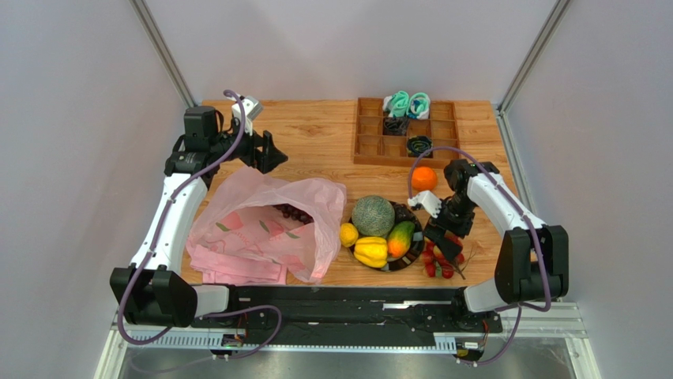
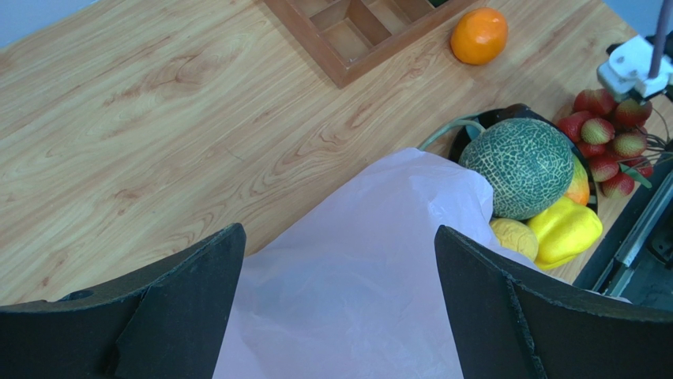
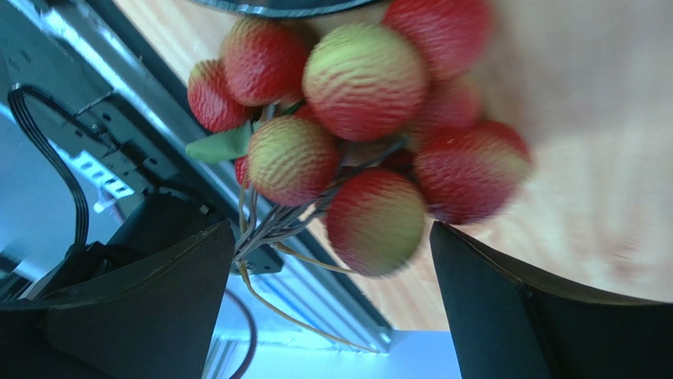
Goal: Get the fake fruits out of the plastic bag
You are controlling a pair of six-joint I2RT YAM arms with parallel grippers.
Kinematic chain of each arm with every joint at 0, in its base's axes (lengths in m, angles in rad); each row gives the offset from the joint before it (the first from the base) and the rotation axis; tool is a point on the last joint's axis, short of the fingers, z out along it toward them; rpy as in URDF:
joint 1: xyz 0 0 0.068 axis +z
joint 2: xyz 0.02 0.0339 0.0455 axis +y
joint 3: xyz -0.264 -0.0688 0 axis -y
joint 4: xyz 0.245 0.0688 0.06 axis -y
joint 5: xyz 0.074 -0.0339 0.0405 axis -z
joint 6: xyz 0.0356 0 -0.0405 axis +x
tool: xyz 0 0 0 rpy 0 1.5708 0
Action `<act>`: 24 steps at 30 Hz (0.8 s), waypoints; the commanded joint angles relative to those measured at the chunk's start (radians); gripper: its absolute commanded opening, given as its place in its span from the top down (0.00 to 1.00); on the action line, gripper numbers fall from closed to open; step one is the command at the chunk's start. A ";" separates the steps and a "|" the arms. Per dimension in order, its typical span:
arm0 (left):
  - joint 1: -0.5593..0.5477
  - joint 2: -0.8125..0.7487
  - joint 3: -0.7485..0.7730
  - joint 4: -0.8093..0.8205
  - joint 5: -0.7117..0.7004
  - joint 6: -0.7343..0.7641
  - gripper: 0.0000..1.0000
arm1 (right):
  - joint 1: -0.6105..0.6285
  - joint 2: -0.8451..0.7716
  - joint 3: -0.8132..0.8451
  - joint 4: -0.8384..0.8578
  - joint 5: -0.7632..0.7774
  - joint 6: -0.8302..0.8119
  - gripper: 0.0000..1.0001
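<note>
My right tool [image 3: 324, 233] is hovering, spread apart, over the berries [image 3: 363, 79] lying well right of the bag [image 1: 268, 229]. Grapes [image 1: 294, 212] are sitting inside the bag, my left tool [image 2: 340, 237] gaping above its far edge. I'm guessing they're next, needing a reach inside.

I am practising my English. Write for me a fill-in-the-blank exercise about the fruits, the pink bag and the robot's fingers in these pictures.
1. The dark grapes lie ___ the pink plastic bag.
2. The netted melon rests on a ___ plate.
3. The right fingers are ___, not shut, over the red berries.

Missing words: inside; black; open.
</note>
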 commanded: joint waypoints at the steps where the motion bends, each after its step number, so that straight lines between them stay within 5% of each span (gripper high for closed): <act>1: -0.001 0.002 0.016 0.025 0.021 -0.002 0.01 | -0.001 0.039 -0.060 0.019 0.052 0.027 0.00; 5: -0.001 -0.004 0.016 0.025 0.021 -0.005 0.01 | -0.003 0.155 -0.051 0.093 0.071 0.102 0.02; 12: -0.001 -0.026 -0.003 0.023 0.017 -0.002 0.01 | -0.003 0.232 0.021 0.102 -0.014 0.144 0.38; 24: -0.001 -0.020 -0.012 0.019 0.017 0.003 0.01 | -0.026 -0.001 0.193 -0.086 -0.113 0.067 0.74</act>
